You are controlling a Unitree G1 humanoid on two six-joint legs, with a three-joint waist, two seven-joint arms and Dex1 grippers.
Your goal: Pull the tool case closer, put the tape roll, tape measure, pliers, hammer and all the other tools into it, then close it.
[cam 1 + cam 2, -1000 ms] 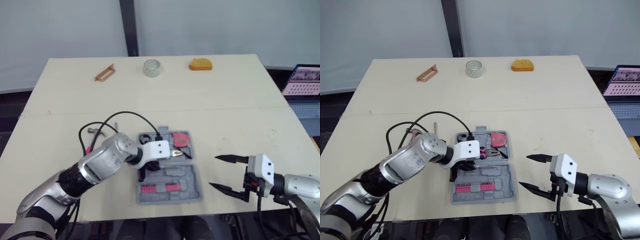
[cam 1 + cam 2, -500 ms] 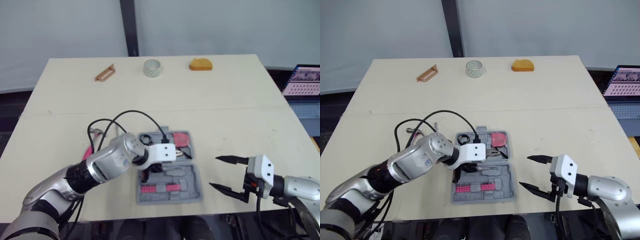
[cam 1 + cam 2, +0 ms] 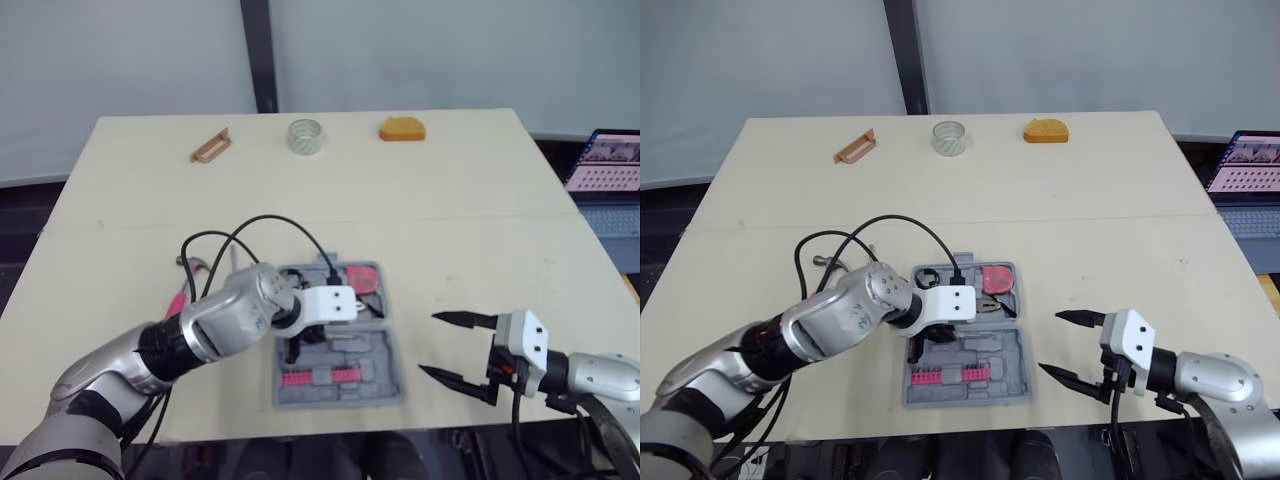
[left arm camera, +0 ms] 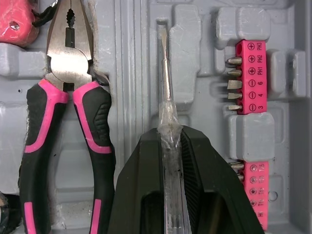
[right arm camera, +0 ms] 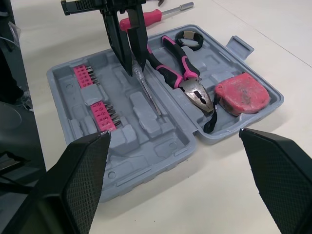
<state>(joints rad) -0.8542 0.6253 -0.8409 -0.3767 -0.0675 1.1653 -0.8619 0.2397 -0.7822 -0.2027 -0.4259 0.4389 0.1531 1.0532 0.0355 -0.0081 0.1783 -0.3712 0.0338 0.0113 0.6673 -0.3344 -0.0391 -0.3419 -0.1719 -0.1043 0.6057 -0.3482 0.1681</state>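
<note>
The bench [image 3: 480, 200] carries the open tool case [image 3: 392, 392] at its 6 o'clock edge, with the tape roll [image 3: 304, 135] far off at 12 o'clock. The right claw [image 3: 427, 344] hangs spread wide and empty at the case's 3 o'clock. The left claw [image 4: 171, 139], reaching in from 9 o'clock, is clamped on a clear-handled screwdriver [image 4: 165, 78]. Its shaft runs 9-to-3, tip toward 3 o'clock, parallel to the pliers [image 4: 68, 63] seated beside it and seemingly in line with the moulded slot [image 4: 162, 22]. A straight lowering and release looks likely.
</note>
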